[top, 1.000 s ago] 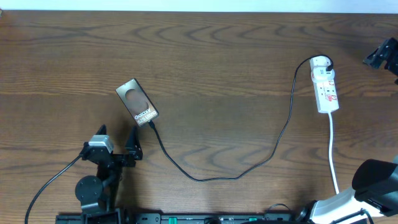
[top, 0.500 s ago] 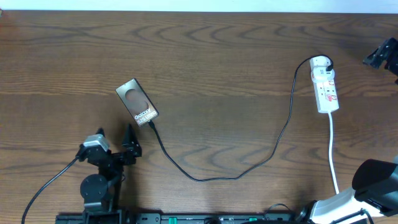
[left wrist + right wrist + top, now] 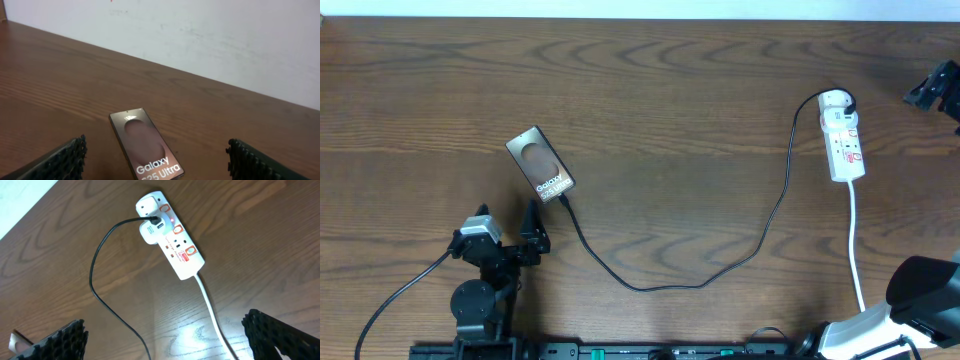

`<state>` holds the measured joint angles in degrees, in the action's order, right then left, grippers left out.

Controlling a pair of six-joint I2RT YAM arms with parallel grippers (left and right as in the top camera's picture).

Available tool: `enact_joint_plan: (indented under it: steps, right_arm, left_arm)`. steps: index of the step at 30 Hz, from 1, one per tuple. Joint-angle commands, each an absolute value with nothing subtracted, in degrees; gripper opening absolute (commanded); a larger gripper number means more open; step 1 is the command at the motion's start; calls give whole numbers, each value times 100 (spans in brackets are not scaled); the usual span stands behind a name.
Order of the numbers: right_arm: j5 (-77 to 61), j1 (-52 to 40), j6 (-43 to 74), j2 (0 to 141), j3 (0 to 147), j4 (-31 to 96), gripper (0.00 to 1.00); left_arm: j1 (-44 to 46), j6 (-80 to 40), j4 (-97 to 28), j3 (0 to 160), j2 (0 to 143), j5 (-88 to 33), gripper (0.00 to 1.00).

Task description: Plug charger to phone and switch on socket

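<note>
A dark phone (image 3: pixel 541 165) (brown oval, white "Galaxy" lettering) is laid flat at an angle, left of centre. A thin black charger cable (image 3: pixel 720 272) is curved from its lower end to a white socket strip (image 3: pixel 844 140) at far right.

Phone (image 3: pixel 146 148) face reads "Galaxy S25 Ultra", white txt

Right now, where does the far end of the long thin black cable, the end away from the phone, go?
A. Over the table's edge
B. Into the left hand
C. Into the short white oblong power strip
C: in the right wrist view the long thin black cable runs up and plugs into the short white oblong power strip.
</note>
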<state>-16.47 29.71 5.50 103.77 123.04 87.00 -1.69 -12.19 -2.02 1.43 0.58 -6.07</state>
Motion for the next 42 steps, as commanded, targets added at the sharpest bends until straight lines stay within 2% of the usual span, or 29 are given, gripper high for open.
enact_joint_plan:
  steps: [1,6,42]
  right_arm:
    - [-1640,2926,596,10342,12335,8702,99]
    - [-1640,2926,596,10342,12335,8702,99]
    - [-1640,2928,596,10342,12335,8702,99]
  left_arm:
    - [-141,-939,-381,23,8,-683,88]
    - [-141,-534,-366,23,8,-856,88]
    - [-141,-537,-342,23,30,-832,88]
